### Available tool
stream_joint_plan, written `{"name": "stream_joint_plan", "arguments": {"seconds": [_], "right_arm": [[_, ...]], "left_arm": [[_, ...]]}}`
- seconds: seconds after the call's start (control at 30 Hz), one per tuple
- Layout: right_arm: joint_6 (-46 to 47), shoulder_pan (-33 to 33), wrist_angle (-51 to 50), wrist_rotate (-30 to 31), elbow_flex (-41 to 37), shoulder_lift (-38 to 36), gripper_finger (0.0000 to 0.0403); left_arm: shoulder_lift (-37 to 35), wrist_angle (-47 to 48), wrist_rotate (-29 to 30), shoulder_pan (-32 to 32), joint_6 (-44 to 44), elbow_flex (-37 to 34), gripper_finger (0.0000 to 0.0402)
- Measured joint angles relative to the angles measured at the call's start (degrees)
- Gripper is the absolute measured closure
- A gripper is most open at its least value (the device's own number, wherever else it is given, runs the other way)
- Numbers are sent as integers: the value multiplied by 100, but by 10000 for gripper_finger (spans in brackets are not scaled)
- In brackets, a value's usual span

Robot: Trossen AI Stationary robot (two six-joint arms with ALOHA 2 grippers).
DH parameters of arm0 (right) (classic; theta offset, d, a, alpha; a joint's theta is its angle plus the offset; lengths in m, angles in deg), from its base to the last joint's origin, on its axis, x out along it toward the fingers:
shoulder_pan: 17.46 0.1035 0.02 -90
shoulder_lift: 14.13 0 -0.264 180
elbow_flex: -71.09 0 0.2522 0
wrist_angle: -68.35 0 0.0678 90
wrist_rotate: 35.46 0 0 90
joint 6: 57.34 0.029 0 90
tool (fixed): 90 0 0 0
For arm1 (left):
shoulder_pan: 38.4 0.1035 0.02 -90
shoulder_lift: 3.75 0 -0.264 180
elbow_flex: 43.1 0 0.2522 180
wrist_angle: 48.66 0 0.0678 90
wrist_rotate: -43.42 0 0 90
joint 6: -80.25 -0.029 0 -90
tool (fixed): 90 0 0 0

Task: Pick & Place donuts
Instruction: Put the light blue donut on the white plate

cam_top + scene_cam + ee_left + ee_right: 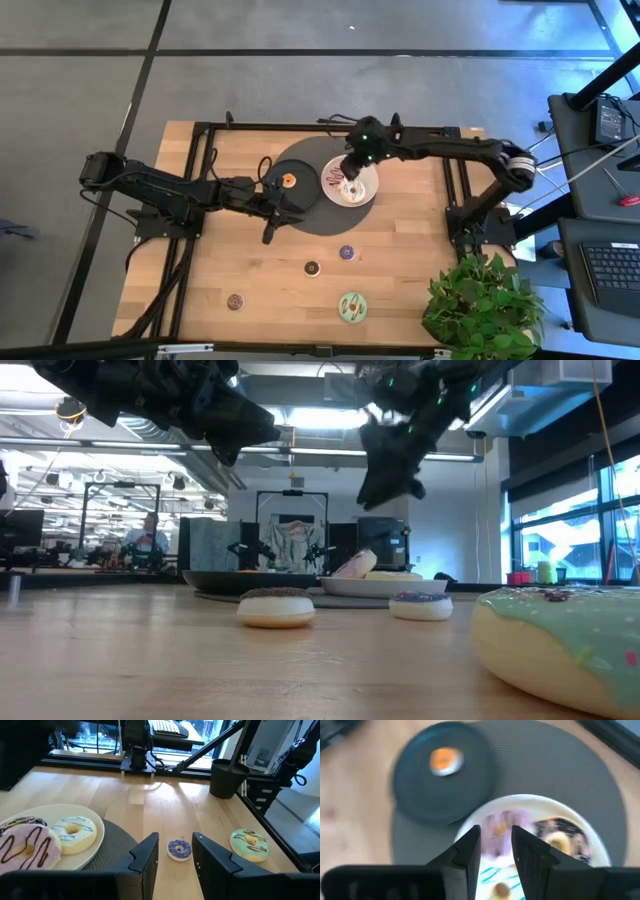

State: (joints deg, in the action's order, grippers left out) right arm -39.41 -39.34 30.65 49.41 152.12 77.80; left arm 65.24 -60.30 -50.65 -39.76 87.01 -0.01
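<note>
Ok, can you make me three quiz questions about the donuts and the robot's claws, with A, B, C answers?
1. Where is the orange mini donut?
A. On the black plate
B. On the white plate
C. On the bare table

2. How many donuts lie on the white plate?
A. One
B. Three
C. Five

3. How is the right gripper?
A. Shut on a donut
B. Open and empty
C. Lying flat on the table

Answers:
1 A: the orange mini donut sits alone on the black plate.
2 B: the white plate holds a pink donut, a white donut and a chocolate donut.
3 B: the right gripper is above the white plate, fingers apart, nothing between them.

The left gripper is open too, above the edge of the black plate.
</note>
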Motion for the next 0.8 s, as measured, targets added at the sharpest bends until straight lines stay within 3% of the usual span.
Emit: {"name": "stream_joint_plan", "arguments": {"seconds": [0.2, 0.5, 0.8], "right_arm": [[-704, 1154, -60, -89, -9, -349, 291], [-1670, 3293, -68, -267, -12, -226, 291], [-1010, 4591, 453, -54, -12, 463, 291]], "left_arm": [[0, 4, 8, 1, 0, 0, 289], [0, -1, 12, 1, 0, 0, 287], [0, -5, 16, 1, 0, 0, 289]]}}
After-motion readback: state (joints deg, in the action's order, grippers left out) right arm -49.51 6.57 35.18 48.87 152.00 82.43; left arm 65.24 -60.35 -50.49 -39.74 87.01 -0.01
